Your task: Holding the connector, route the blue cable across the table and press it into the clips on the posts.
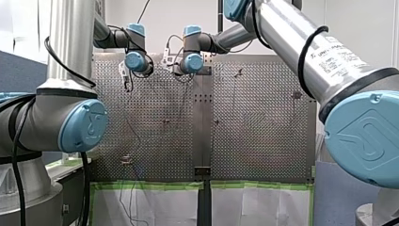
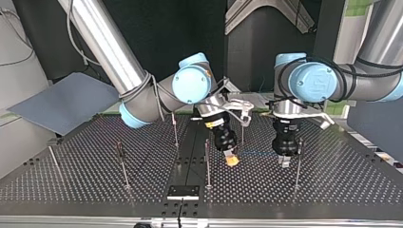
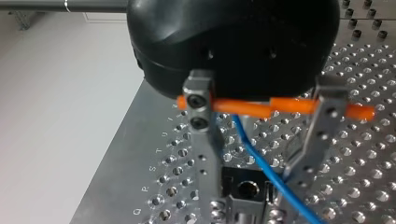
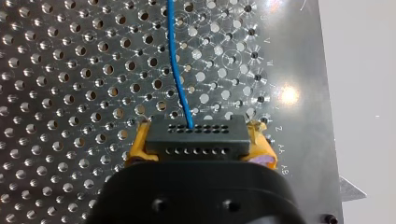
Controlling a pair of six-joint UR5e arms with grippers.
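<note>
Upright posts (image 2: 207, 166) on perforated table (image 2: 71, 183)

- Dark backdrop (image 2: 161, 28) behind my right gripper (image 2: 231, 160) and my left gripper (image 2: 285, 161).
- Grey-blue panel (image 2: 62, 102) lies well off to my right gripper's outer side, beside the perforated table (image 2: 342, 180).
- Pale wall (image 1: 193, 12) ahead of both grippers.

Blue cable (image 3: 248, 147) btwn spread metal fingers (image 3: 205, 149) of L hand (image 3: 256, 195), above perforated table (image 3: 364, 179)

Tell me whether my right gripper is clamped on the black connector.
Yes: the right gripper presses yellow pads against both ends of the black connector, blue cable leaving it.
</note>
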